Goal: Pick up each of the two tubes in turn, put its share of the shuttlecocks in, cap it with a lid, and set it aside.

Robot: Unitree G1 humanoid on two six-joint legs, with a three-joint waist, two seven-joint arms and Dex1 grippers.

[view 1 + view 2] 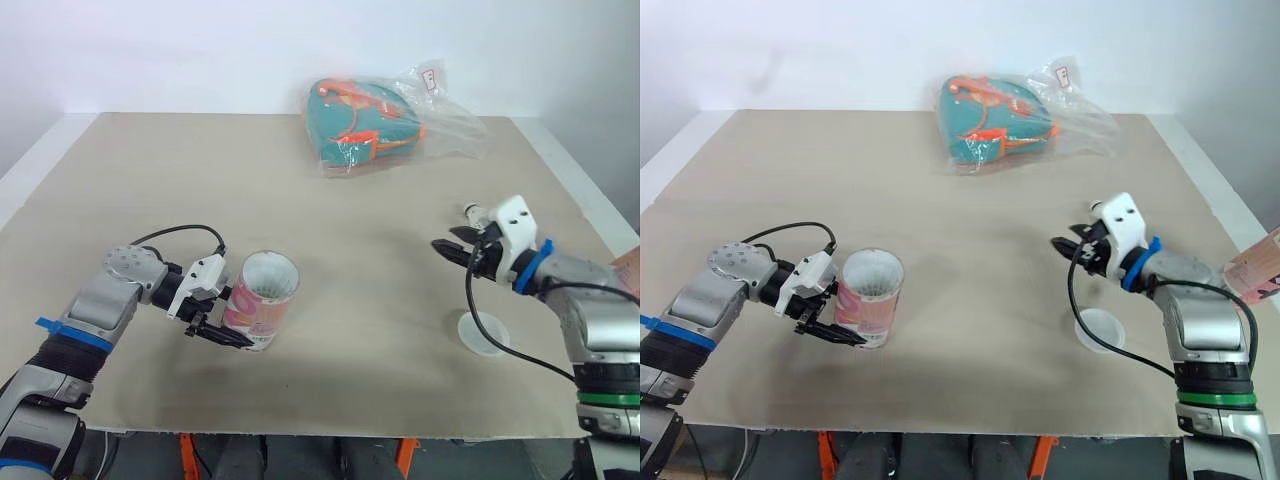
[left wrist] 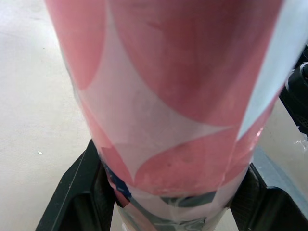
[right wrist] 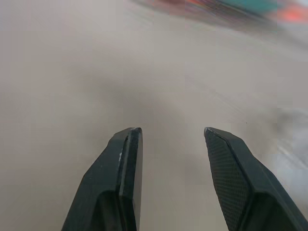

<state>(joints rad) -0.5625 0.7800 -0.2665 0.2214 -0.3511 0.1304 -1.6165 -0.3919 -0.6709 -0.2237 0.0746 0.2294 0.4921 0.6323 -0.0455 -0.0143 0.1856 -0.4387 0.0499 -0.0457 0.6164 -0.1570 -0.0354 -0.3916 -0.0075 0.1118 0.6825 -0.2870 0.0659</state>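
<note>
Pink-and-white tube (image 1: 262,300) upright at front left of table (image 1: 330,210), mouth open, no cap yet. Pinched low on its wall by left gripper (image 1: 232,318) - fingers closed snug on either side. Likely light, thin-walled card under glossy film: slick and easy to crush, so best gripped low to mid wall, modest squeeze, kept vertical. Well apart on the right, right gripper (image 1: 448,246) hovering, fingers spread, holding nothing. Translucent lid (image 1: 483,333) flat on table near it. Bagged teal item (image 1: 385,125) at far edge.
</note>
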